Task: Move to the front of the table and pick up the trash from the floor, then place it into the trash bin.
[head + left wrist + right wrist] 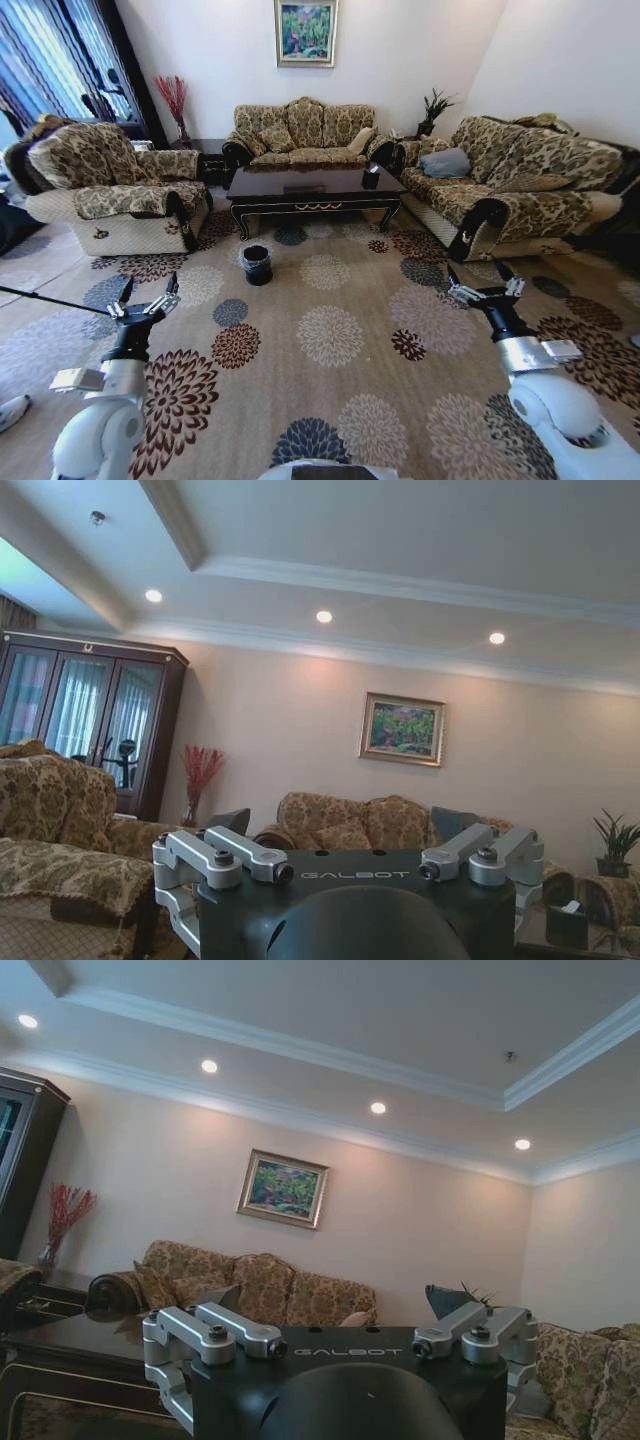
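Observation:
The table [310, 188] of glossy dark wood stands across the room, in front of the far sofa; its edge also shows in the right wrist view [60, 1345]. On the carpet before the table's left end sits the small round black trash bin [256, 264] with its clear liner. I cannot make out the trash on the carpet from here. My left gripper [148, 292] [342, 825] and right gripper [480, 278] [335, 1300] are held up low in front of me. Both are open and hold nothing, well short of the bin.
A flowered carpet [330, 335] spreads open between me and the table. An armchair [110, 185] stands left, one sofa [300, 135] behind the table, another sofa [510, 185] right. A black tissue box [371, 178] sits on the table. A thin dark rod [50, 298] crosses at left.

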You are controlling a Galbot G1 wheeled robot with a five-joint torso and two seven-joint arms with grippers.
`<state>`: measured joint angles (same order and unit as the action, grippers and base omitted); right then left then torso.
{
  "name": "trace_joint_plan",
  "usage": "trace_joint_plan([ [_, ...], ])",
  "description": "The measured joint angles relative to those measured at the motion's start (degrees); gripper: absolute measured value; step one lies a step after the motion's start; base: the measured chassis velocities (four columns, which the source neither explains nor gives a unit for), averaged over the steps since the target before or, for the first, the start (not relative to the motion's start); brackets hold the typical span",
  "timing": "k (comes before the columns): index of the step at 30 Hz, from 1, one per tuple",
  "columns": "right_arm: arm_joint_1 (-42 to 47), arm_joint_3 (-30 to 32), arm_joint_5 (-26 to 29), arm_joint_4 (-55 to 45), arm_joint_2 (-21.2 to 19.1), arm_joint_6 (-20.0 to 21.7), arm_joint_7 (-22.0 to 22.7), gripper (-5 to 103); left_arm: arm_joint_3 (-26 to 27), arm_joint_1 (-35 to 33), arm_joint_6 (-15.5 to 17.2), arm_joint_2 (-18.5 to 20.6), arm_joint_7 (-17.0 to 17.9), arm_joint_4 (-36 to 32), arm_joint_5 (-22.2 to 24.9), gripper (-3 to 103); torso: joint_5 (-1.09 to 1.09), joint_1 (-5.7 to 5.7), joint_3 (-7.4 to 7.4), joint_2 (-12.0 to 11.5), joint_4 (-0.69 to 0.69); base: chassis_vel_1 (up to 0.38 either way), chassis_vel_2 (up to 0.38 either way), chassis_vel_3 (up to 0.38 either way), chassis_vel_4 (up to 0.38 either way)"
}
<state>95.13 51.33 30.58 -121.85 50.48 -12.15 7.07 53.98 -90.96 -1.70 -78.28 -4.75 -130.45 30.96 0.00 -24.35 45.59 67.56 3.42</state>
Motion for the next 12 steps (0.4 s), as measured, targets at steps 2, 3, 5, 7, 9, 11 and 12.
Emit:
trace_joint_plan([
  [2,0.1,-0.2,0.2,0.0,-0.1,-0.4,1.3,100,-0.2,0.1,0.0,-0.1,1.2,0.3,-1.0,100,0.0,-0.25,0.29,0.6,0.0,0.0,0.0,0.0,0.0],
  [3,0.1,-0.3,0.4,0.1,-0.1,-1.0,1.9,100,-0.3,0.2,0.1,-0.1,1.7,0.5,-1.6,100,0.0,-0.3,0.34,0.7,0.0,0.0,0.0,0.0,0.0],
  [5,0.1,-0.3,0.5,0.1,-0.1,-1.3,2.2,100,-0.3,0.2,0.1,-0.1,2.0,0.7,-2.1,100,-0.01,-0.32,0.37,0.8,0.0,0.0,0.0,0.0,0.0],
  [7,0.2,-0.2,0.6,0.2,-0.2,-1.9,2.4,100,-0.4,0.3,0.1,-0.1,2.8,1.2,-3.3,100,0.0,-0.36,0.41,0.8,0.0,0.0,0.0,0.0,0.0],
  [9,0.2,0.0,0.7,0.2,-0.3,-2.3,2.4,100,-0.4,0.3,0.1,-0.1,2.9,1.5,-4.1,100,0.0,-0.36,0.41,0.8,0.0,0.0,0.0,0.0,0.0],
  [11,0.1,0.0,0.8,0.2,-0.3,-2.4,2.3,100,-0.3,0.3,0.1,-0.1,2.9,1.6,-4.3,100,0.0,-0.36,0.4,0.8,0.0,0.0,0.0,0.0,0.0],
  [12,0.1,0.0,0.9,0.2,-0.4,-2.5,2.2,100,-0.3,0.2,0.1,-0.1,2.9,1.7,-4.4,100,0.0,-0.35,0.38,0.8,0.0,0.0,0.0,0.0,0.0],
])
